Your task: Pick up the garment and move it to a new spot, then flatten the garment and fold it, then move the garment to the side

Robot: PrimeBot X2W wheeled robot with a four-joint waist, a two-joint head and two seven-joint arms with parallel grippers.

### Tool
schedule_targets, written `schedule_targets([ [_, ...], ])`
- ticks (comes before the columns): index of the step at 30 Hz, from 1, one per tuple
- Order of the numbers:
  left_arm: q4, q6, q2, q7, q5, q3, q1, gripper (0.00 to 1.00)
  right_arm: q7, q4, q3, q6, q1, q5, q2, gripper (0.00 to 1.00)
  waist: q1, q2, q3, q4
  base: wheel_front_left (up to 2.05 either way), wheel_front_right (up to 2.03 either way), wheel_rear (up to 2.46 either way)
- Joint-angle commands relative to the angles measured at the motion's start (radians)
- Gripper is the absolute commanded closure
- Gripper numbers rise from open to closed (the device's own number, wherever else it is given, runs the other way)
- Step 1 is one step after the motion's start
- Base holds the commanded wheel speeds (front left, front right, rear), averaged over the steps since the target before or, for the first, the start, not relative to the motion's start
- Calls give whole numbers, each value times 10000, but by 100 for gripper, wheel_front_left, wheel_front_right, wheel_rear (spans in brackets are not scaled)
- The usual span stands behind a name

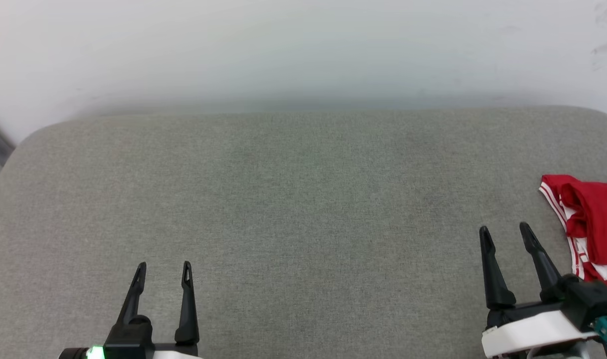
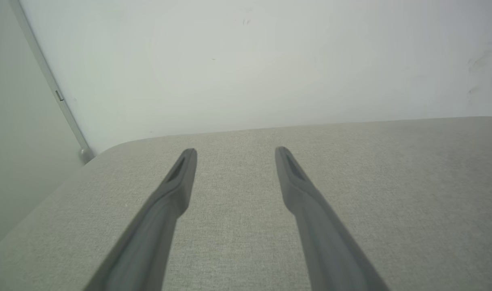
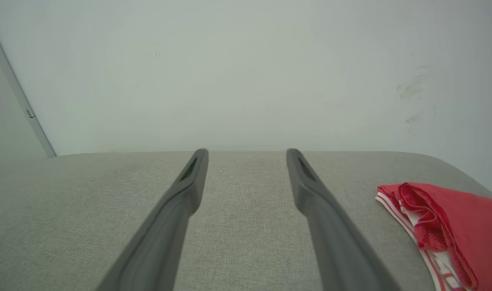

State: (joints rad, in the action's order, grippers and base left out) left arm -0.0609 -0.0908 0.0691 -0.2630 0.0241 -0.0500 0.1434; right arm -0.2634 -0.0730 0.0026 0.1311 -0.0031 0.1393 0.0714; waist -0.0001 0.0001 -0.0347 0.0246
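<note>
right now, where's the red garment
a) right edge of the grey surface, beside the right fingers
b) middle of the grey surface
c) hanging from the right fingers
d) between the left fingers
a: the garment lies folded at the right edge of the grey surface, beside the open right fingers, not between them.

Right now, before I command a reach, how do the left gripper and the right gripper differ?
The right gripper sits just beside the folded garment, while the left gripper is far across the grey cushion from it. The right gripper also reaches farther forward over the cushion than the left gripper. Shared: both have their jaws open and hold nothing.
</note>
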Motion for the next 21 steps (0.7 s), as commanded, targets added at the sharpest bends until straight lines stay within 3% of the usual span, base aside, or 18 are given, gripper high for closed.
schedule_targets([
  [1, 33, 44, -10, -22, 52, 1, 163, 0, -11, 100, -78, -8, 253, -26, -85, 0, 1, -1, 108, 60, 0, 0, 0],
  [16, 220, 300, -51, -22, 133, 122, 389, 0, -12, 436, -271, -8, 1150, 26, -229, 0, 1, -1, 423, 243, 0, 0, 0],
  [17, 217, 290, -42, 1, 104, 106, 320, 100, 0, 384, -262, 0, 1049, 8, -178, 100, 1, -1, 424, 243, 0, 0, 0],
  [21, 568, 318, -73, 60, 388, 70, 380, 100, 48, 50, -222, 0, 1130, 273, -179, 100, 1, -1, 427, 241, 0, 0, 0],
])
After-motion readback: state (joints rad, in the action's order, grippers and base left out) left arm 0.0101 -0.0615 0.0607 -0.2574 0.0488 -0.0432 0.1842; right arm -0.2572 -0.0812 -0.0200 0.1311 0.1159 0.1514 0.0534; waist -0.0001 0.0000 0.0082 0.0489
